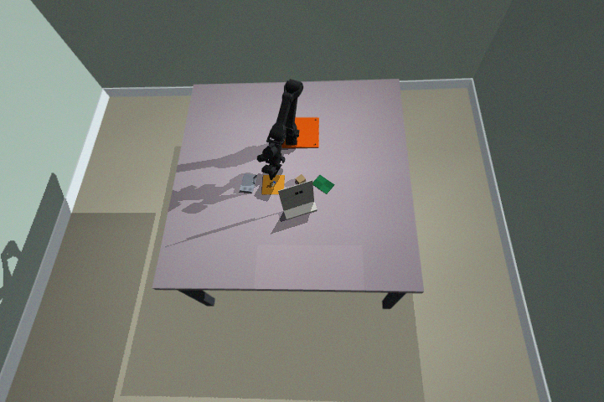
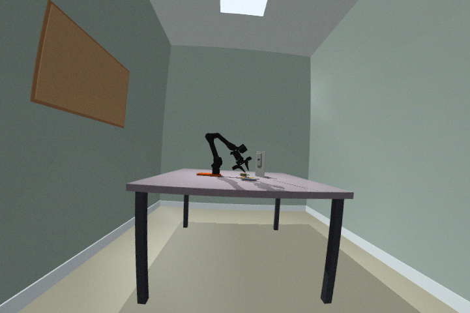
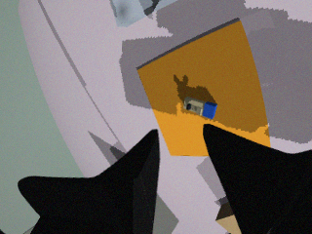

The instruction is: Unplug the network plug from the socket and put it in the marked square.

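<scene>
The small plug, grey with a blue end, lies flat on the orange marked square on the table. My gripper is open and empty. It hangs a little above the square, and the plug shows clear of both fingertips in the wrist view. The upright grey panel with its dark socket stands just to the right of the square.
A grey block lies left of the square. A tan block and a green card lie to its right. The orange base plate holds the arm at the back.
</scene>
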Controlling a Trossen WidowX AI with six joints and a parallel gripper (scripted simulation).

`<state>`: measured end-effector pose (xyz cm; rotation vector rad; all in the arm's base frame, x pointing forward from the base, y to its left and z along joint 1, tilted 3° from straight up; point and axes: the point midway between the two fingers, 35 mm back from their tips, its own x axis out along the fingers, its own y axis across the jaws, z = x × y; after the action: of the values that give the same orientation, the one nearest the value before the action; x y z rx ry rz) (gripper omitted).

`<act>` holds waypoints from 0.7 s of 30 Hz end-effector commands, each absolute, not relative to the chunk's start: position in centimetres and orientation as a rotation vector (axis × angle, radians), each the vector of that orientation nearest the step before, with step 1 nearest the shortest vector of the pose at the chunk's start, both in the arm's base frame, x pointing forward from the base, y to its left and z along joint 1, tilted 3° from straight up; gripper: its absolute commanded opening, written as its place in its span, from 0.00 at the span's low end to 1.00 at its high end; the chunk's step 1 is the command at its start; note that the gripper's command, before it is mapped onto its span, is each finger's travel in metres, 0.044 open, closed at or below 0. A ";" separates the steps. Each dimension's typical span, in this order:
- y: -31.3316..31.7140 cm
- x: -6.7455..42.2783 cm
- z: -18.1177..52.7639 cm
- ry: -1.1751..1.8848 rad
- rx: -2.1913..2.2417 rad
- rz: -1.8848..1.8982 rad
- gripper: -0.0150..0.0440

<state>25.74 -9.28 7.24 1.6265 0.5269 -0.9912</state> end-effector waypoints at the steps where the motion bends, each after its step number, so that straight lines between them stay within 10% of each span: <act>1: -9.3 25.8 8.1 0.526 1.625 -0.982 0.52; 21: -9.4 25.7 11.1 0.526 1.625 -0.983 0.52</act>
<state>25.74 -9.45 10.32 1.6266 0.5268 -0.9918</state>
